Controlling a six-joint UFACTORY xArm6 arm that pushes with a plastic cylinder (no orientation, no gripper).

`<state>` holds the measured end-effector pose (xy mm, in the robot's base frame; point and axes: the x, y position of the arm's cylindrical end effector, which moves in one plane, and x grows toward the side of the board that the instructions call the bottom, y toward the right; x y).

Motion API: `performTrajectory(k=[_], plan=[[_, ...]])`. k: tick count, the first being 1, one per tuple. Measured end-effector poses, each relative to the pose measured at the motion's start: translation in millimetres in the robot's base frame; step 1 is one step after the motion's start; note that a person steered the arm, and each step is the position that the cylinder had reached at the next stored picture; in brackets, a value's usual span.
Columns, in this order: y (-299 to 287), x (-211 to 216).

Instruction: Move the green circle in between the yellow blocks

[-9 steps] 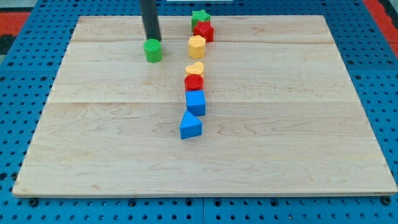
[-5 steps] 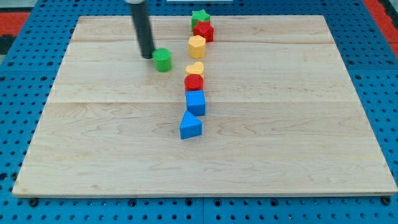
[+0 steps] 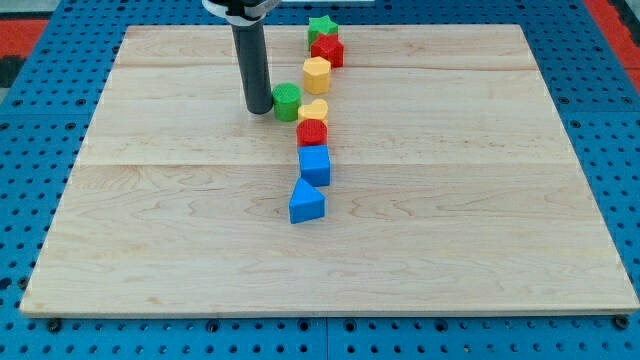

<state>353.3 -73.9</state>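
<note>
The green circle (image 3: 287,101) lies on the wooden board, just left of the gap between the yellow hexagon (image 3: 316,74) above and the yellow heart (image 3: 313,110) below, touching or almost touching the heart. My tip (image 3: 259,108) stands right at the green circle's left side, touching or nearly touching it. The rod rises from there to the view's top.
A green star (image 3: 321,27) and a red block (image 3: 327,49) sit above the yellow hexagon. Below the heart, a red block (image 3: 312,132), a blue cube (image 3: 314,165) and a blue triangle (image 3: 306,202) run down in a column. Blue pegboard surrounds the board (image 3: 480,200).
My tip has moved right and a little down, pushing the green circle from the board's upper left towards the yellow blocks. The other blocks have not moved.
</note>
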Motion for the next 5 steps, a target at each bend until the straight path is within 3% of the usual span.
performTrajectory(k=[5], plan=[[29.0, -9.8]])
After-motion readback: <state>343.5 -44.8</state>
